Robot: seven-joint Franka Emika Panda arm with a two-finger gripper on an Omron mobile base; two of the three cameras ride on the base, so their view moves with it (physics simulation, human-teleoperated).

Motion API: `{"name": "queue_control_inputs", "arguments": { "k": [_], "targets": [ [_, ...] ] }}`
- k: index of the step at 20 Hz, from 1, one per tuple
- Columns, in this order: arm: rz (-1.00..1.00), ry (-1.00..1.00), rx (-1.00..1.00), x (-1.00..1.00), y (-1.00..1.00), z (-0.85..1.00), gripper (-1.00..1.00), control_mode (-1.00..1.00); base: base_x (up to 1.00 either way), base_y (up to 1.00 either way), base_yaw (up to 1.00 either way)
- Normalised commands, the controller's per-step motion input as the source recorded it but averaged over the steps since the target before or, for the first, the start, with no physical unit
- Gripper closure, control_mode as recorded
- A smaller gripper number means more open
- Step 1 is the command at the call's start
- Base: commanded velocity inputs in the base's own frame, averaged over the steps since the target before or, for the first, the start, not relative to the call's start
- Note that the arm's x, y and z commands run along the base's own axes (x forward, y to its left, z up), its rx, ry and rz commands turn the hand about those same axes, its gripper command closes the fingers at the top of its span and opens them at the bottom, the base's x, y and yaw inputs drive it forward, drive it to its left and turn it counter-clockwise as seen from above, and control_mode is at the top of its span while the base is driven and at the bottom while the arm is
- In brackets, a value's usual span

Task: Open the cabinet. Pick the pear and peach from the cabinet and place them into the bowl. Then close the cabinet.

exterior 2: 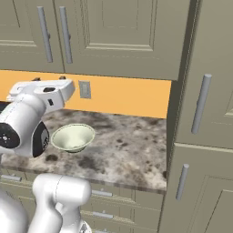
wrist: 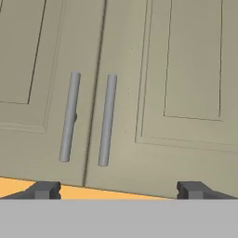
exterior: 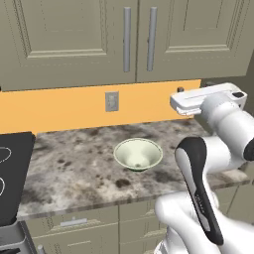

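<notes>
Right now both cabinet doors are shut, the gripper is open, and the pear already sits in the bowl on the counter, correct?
Not quite. The bowl is empty, as the left base view shows. The cabinet doors are shut and the gripper is open.

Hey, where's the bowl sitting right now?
The bowl sits upright on the speckled stone counter, roughly mid-counter in the left base view, below the wall outlet and the closed cabinet, with the black cooktop off to its left.

A wall outlet (exterior: 112, 101) sits above the speckled stone counter (exterior: 74, 163).
</notes>
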Motion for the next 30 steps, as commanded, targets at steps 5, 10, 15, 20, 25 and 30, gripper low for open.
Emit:
{"name": "queue_control_inputs", "arguments": {
  "k": [5,10,15,20,25,30],
  "targets": [
    [0.0,-0.07,0.02,0.18,0.5,0.17,-1.0,-1.0,0.0,0.0,0.0],
    [0.0,-0.02,0.04,0.53,0.38,0.15,-1.0,-1.0,0.0,0.0,0.0],
    [0.0,0.0,0.01,0.66,0.11,0.11,-1.0,-1.0,0.0,0.0,0.0],
    [0.0,0.0,0.0,0.53,-0.01,0.14,-1.0,-1.0,0.0,0.0,0.0],
    [0.0,0.04,0.0,0.72,0.0,0.08,-1.0,-1.0,0.0,0.0,0.0],
    [0.0,0.05,0.02,0.77,0.0,0.1,-1.0,-1.0,0.0,0.0,0.0]
  ]
}}
